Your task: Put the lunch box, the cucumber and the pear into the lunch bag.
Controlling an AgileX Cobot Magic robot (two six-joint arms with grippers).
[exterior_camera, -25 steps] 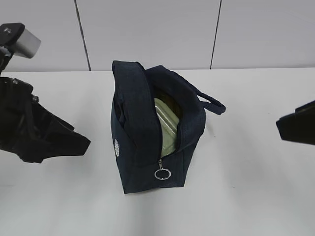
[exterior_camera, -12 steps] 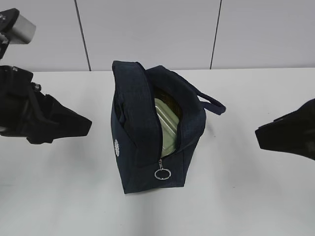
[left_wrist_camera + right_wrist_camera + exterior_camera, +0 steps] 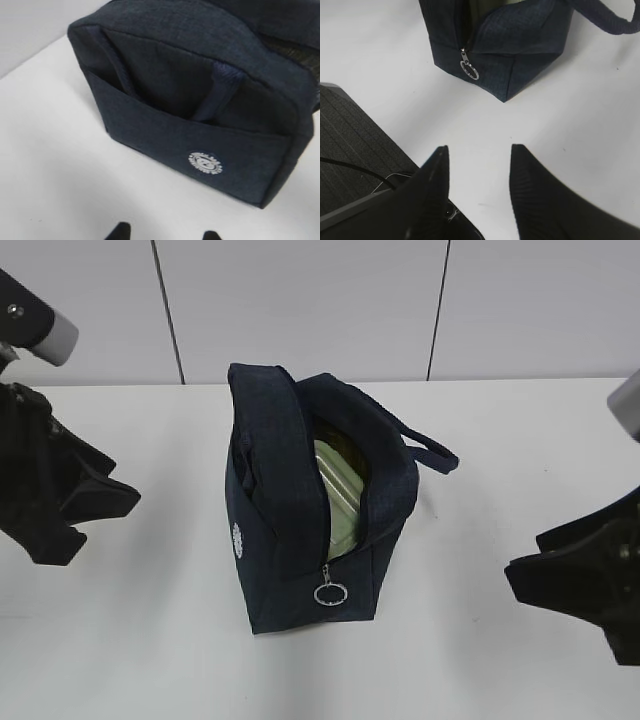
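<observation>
The navy lunch bag [image 3: 290, 510] stands in the middle of the white table, its zipper open along the top and its silver ring pull [image 3: 330, 593] hanging at the near end. Inside it the pale green lid of the lunch box [image 3: 338, 495] shows on edge. The cucumber and the pear are hidden. My left gripper [image 3: 125, 498] hangs open to the left of the bag, well apart from it; in the left wrist view its tips [image 3: 165, 234] frame bare table below the bag's logo side [image 3: 200, 100]. My right gripper [image 3: 479, 152] is open and empty, short of the bag's zipper end [image 3: 469, 71].
The bag's loop handle [image 3: 432, 450] sticks out to the right. In the right wrist view a dark ribbed surface with a cable [image 3: 355, 145] lies beyond the table edge at the lower left. A grey panelled wall [image 3: 300, 300] stands behind the table.
My left gripper has pulled back to the left, away from the bag. My right gripper has come lower and slightly leftwards at the right edge. The bag has not moved.
</observation>
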